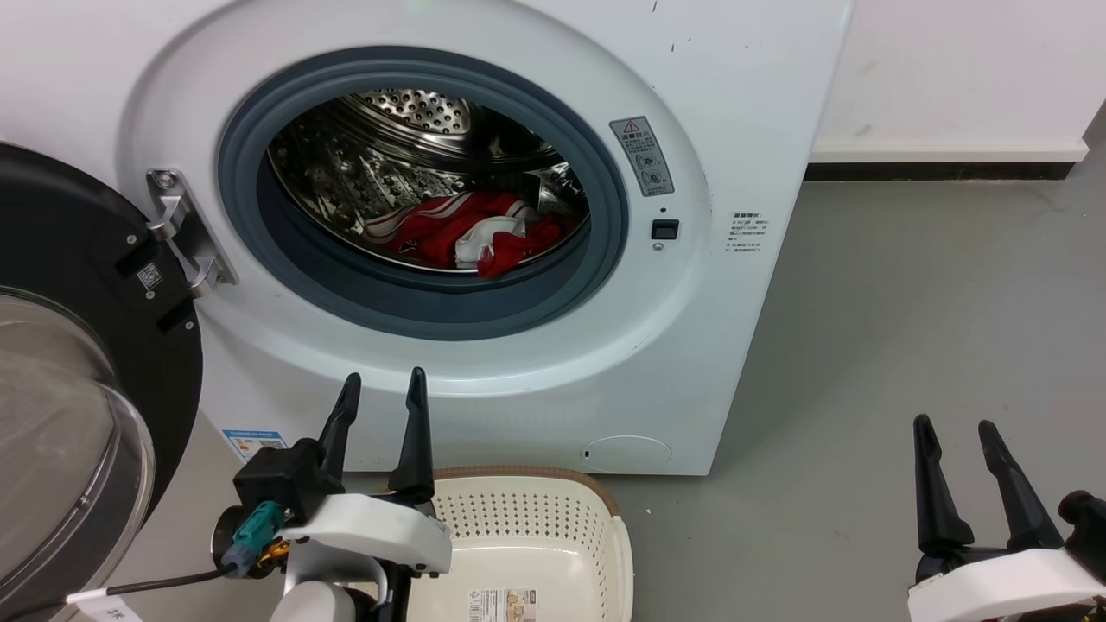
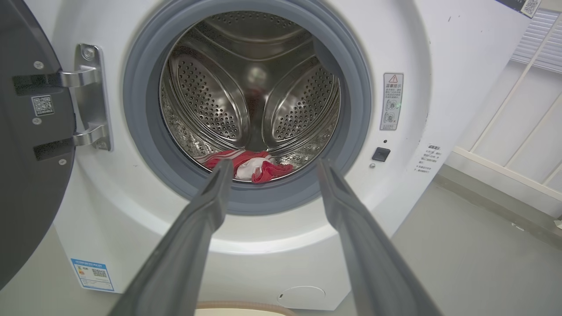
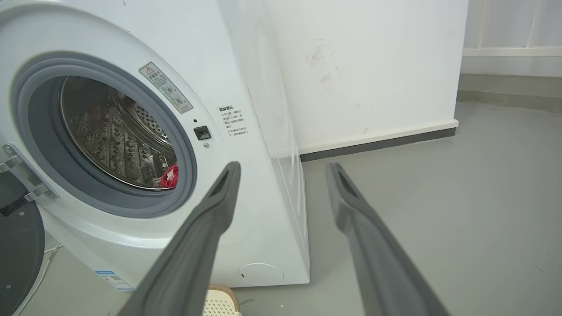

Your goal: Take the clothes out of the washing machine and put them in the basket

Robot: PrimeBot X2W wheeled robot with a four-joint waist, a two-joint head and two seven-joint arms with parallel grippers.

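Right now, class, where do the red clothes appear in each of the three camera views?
Head view: the red clothes lie upper middle, on the drum floor.
Left wrist view: clothes at the centre, low in the drum.
Right wrist view: a small red patch left of centre, at the lower right of the grey seal.
Shared landmark: the black latch right of the seal.

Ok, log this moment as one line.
washing machine door open | clothes in drum | basket empty | left gripper open, aimed at porthole | right gripper open, empty
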